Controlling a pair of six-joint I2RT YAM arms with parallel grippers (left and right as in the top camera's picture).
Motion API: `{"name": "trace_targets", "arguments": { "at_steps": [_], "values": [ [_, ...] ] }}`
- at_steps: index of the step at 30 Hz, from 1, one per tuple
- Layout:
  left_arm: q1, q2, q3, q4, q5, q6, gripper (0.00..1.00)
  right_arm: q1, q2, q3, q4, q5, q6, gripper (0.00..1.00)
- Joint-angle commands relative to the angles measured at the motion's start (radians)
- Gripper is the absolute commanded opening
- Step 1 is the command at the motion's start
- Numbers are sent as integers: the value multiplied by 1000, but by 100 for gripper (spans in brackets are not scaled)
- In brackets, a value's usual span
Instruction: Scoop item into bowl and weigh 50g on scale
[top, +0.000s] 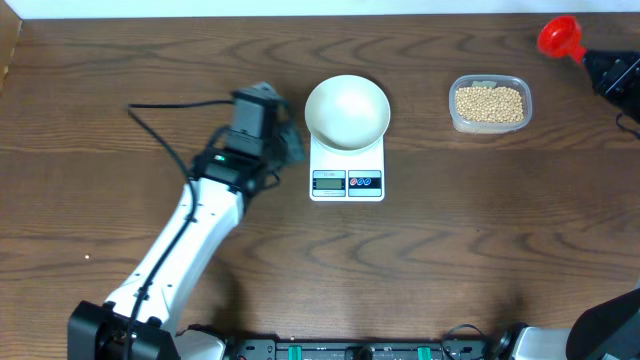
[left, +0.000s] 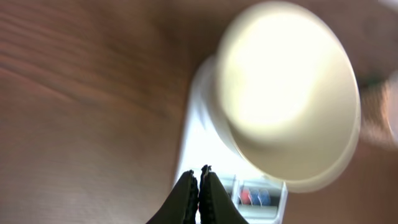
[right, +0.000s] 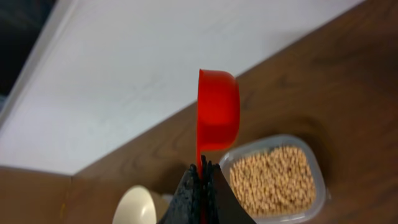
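Left gripper (left: 199, 177) fully closed, holding nothing, just left of scale (top: 346, 163). Right gripper (right: 202, 171) pinching red scoop (right: 217, 118) handle, far right. Bowl (top: 347, 111) on scale. Beans (top: 489, 103) in clear tub (top: 455, 120), right of scale.

Clear tub (top: 452, 112) on wooden table (top: 450, 250), red scoop (top: 558, 36) nearby.

The left arm (top: 190, 235) had a long white link, black joints and a small green light (top: 218, 160); a black cable (top: 175, 104) looped from it. Its fingers (left: 185, 198) were matte black.
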Motion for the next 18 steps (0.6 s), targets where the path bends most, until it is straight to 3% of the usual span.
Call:
{"name": "trace_targets", "arguments": {
  "at_steps": [1,7,18],
  "values": [
    [-107,-2,3,-33,-16,-2,7,9,3,2,-80,-46,-139,1],
    [-236,22,-38,-28,-80,-2,7,9,3,2,-211,-46,-254,1],
    [-322,166,-38,65,-76,-2,7,9,3,2,-317,-45,-340,1]
  ]
}}
